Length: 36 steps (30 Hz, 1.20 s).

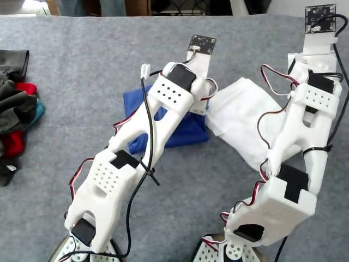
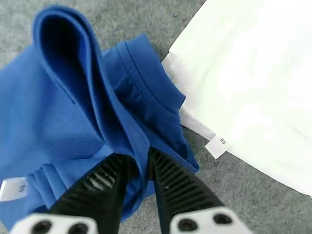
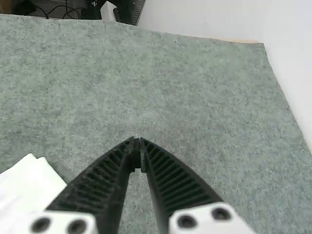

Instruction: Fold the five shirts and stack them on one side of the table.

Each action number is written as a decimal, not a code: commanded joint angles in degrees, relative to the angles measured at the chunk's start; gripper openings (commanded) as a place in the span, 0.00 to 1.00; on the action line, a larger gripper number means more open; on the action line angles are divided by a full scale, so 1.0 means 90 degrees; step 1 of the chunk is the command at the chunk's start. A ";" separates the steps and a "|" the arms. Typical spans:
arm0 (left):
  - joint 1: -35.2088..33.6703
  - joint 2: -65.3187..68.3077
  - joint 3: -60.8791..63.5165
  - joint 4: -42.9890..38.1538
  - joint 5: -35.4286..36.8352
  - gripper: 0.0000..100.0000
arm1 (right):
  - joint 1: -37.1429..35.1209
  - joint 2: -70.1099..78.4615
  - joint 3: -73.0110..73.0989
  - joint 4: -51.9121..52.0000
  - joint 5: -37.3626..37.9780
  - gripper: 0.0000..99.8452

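A raised fold of a blue knit shirt (image 2: 63, 122) is pinched between the black ribbed fingers of the left gripper (image 2: 138, 158), which are closed tight on the cloth near the shirt's ribbed collar. The rest of the garment is spread in loose layers on the grey felt-covered table (image 1: 82, 71). In the high view the blue knit shirt (image 1: 188, 131) is seen near the middle of the table, partly hidden under the white left arm (image 1: 152, 125). Just beside it, with the edges touching or very nearly so, a white cotton shirt (image 1: 240, 109) is laid flat in layers. A small white tag (image 2: 218, 145) is shown at the edge of this white cotton shirt (image 2: 253, 73) that faces the blue one. The right gripper (image 3: 136, 142) is held over bare grey felt toward the table's far right corner. Its fingers are drawn together until the tips meet, and nothing is gripped between them. A corner of the white cotton shirt (image 3: 24, 180) is caught at the margin of the right wrist view. The white right arm (image 1: 305, 125) is stretched along the right side of the table. At the left edge of the table, well apart from both arms, a heap of unfolded shirts (image 1: 13, 109) in dark grey, red and teal is bunched together.
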 commanded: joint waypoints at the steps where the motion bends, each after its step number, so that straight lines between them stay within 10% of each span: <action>1: 0.0122 -0.0098 -0.0083 -0.0117 0.0156 0.12 | 0.0078 -0.0073 -0.0376 -0.0049 0.0078 0.02; 5: 0.0015 -0.0127 -0.0112 -0.0078 0.1035 0.27 | 0.0068 -0.0063 -0.0376 -0.0049 0.0078 0.02; 13: -0.1206 -0.0117 -0.1900 0.1094 0.1162 0.24 | -0.0254 -0.0093 -0.0405 0.0332 0.0508 0.02; 18: -0.2994 0.0078 -0.2134 0.1446 0.1084 0.04 | -0.1446 -0.0054 -0.1187 0.2481 0.0811 0.02; 25: -0.4830 0.0635 -0.1343 0.1504 0.0010 0.03 | -0.3673 0.0542 -0.2398 0.5372 0.0869 0.02; 36: -0.5377 0.0889 -0.0308 0.1221 -0.0752 0.03 | -0.4269 0.2076 -0.2730 0.7043 0.0606 0.01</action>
